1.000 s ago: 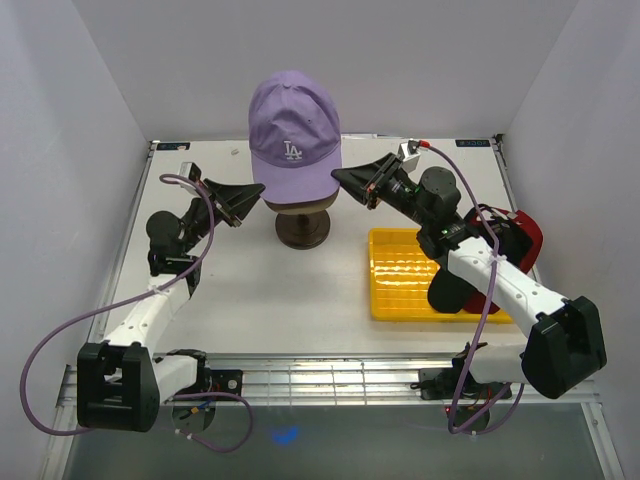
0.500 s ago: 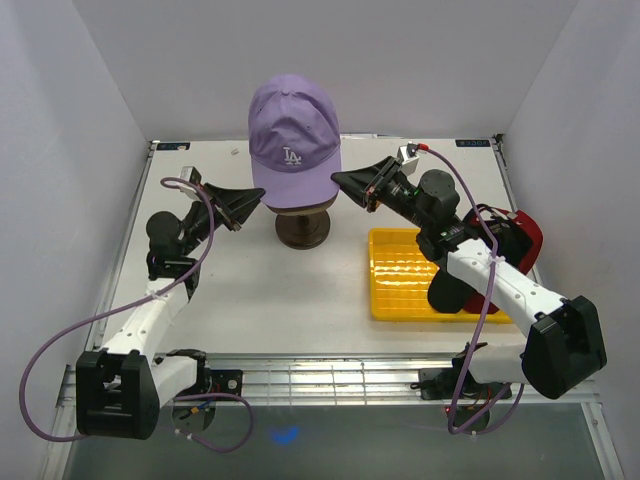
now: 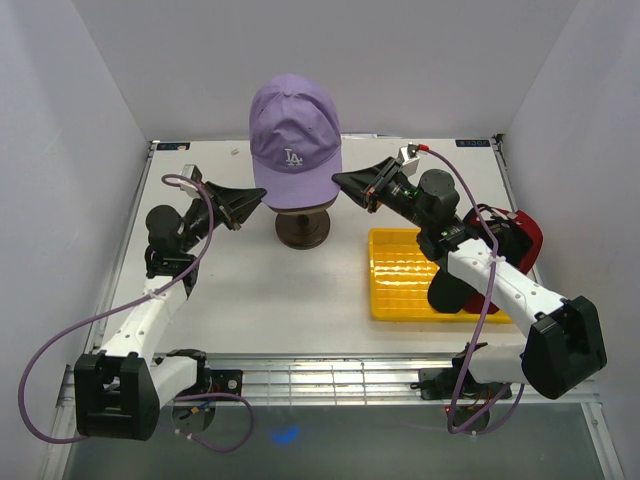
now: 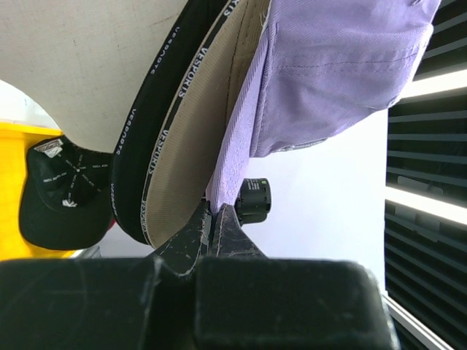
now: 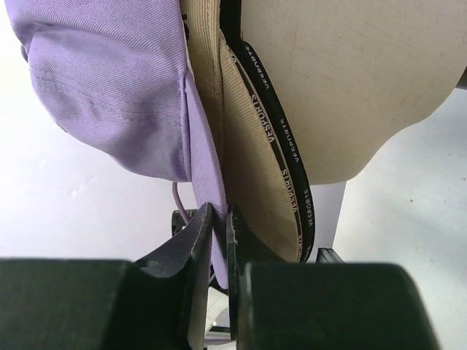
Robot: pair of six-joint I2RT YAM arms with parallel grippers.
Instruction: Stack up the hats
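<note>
Two end effectors, left (image 3: 258,197) and right (image 3: 340,180), are each pinched tight on opposite lower edges of the lavender cap (image 3: 293,125). In the last second the cap has sunk slightly over the tan cap (image 4: 197,146) on the mannequin head (image 3: 303,205). Judgement: seating nearly complete, release pending.

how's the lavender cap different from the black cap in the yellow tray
The lavender cap sits up on the mannequin head, while the black cap lies down in the yellow tray. The lavender cap's lower edge is pinched by both the left gripper and the right gripper; neither gripper touches the black cap. Both are cloth caps.
</note>
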